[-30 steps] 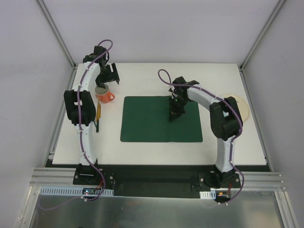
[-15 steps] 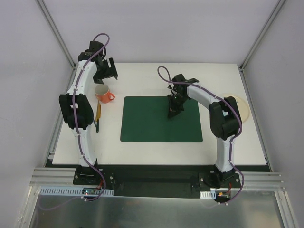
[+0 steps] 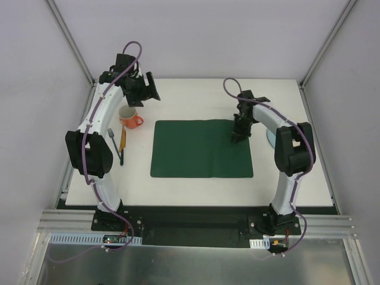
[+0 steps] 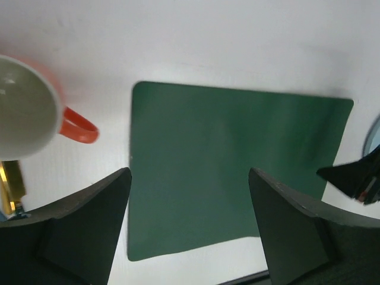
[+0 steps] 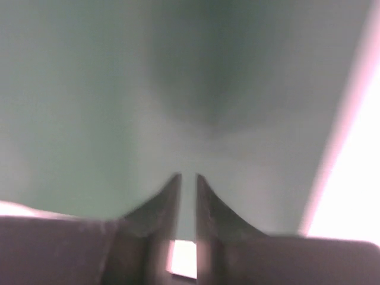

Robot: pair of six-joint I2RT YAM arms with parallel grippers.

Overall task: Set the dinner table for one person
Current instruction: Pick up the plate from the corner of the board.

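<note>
The white dinner table (image 3: 196, 98) carries a dark green placemat (image 3: 202, 149) in its middle. An orange mug (image 3: 129, 117) with a white inside stands left of the mat, upright and seen from above in the left wrist view (image 4: 24, 107). My left gripper (image 3: 146, 89) hangs open and empty behind the mug, high over the table (image 4: 189, 175). My right gripper (image 3: 238, 134) is low over the mat's far right corner. Its fingers (image 5: 172, 190) stand a narrow slit apart with the placemat (image 5: 119, 89) and a bit of white table showing between them.
A yellow-handled utensil (image 3: 123, 140) and a dark one (image 3: 121, 155) lie in front of the mug, near the left edge. A pale blue sliver of a plate (image 3: 270, 139) shows beside my right arm, mostly hidden by it. Grey walls enclose the table.
My right gripper slid right across the mat to its right edge and parted its jaws slightly. My left gripper lifted away from the mug toward the back and right.
</note>
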